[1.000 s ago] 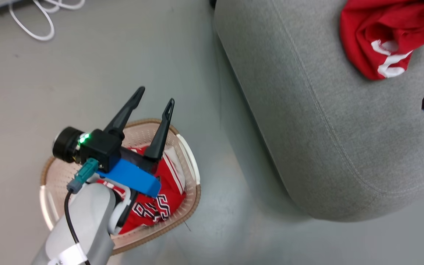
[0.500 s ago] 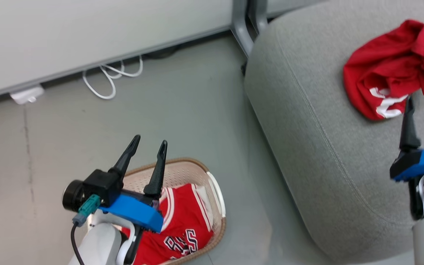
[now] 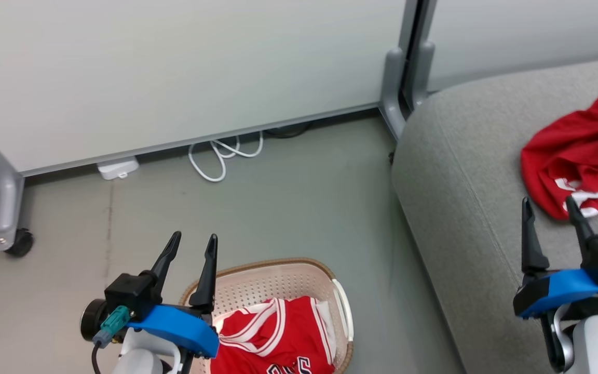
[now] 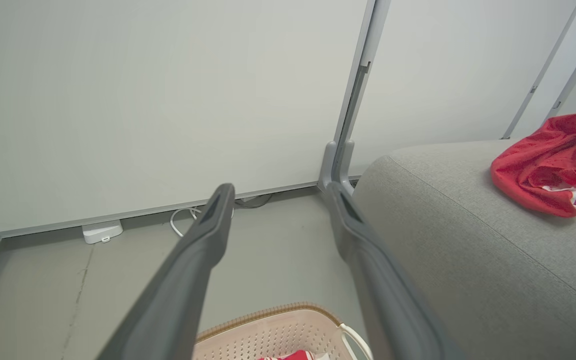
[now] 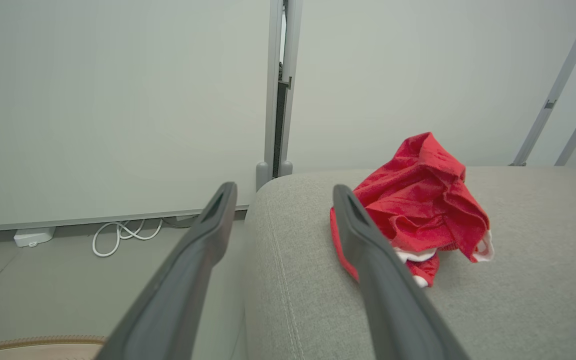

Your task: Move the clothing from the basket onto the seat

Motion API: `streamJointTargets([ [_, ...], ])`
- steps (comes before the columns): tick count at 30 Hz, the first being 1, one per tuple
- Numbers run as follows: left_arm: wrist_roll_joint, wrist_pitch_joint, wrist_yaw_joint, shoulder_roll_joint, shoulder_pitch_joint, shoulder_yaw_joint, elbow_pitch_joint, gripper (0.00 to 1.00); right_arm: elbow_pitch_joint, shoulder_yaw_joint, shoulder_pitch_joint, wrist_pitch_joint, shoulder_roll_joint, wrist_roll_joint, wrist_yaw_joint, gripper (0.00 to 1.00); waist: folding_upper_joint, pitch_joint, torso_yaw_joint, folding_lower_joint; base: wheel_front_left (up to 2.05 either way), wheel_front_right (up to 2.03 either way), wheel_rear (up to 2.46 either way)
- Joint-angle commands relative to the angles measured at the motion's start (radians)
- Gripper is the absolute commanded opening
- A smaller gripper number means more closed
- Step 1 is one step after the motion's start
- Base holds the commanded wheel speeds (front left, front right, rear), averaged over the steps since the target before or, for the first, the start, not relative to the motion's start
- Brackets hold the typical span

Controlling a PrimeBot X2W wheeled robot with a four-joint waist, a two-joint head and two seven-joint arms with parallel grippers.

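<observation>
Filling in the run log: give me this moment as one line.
left gripper: open, near basket | right gripper: open, by seat | red jersey: in basket | red garment: on seat

Basket (image 3: 257,283): cream-white, perforated, brown woven-look rim.
Clothing (image 3: 278,337): red, white stripe trim, black-and-white lettering.
Seat (image 3: 460,182): light grey, stitched seam.
Cable (image 3: 221,156): white.
Floor (image 3: 304,208): grey.
Wall panels (image 3: 174,67): pale grey.

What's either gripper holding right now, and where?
Nothing. Left gripper and right gripper: jaws open, empty. Red jersey lies in the basket, red garment on the seat.
</observation>
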Motion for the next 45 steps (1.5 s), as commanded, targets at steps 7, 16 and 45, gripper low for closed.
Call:
streamJointTargets([
  [7,0.004,-0.003,-0.002,0.004,0.035,0.045,0.019,1.0,-0.076,0.041,0.105,0.031,0.014,0.029,0.0,1.0,-0.0001,-0.058,0.063,0.0003,0.0,0.0,0.0],
  [16,0.012,-0.003,-0.002,0.002,0.053,0.083,0.032,1.0,-0.121,0.082,0.185,0.049,0.017,0.082,0.0,1.0,-0.0001,-0.083,0.11,0.0003,0.0,0.0,0.0],
  [45,0.014,-0.003,-0.002,0.0,0.056,0.071,0.047,1.0,-0.141,0.138,0.209,0.057,0.018,0.114,0.0,1.0,-0.0001,-0.074,0.118,0.0003,0.0,0.0,0.0],
])
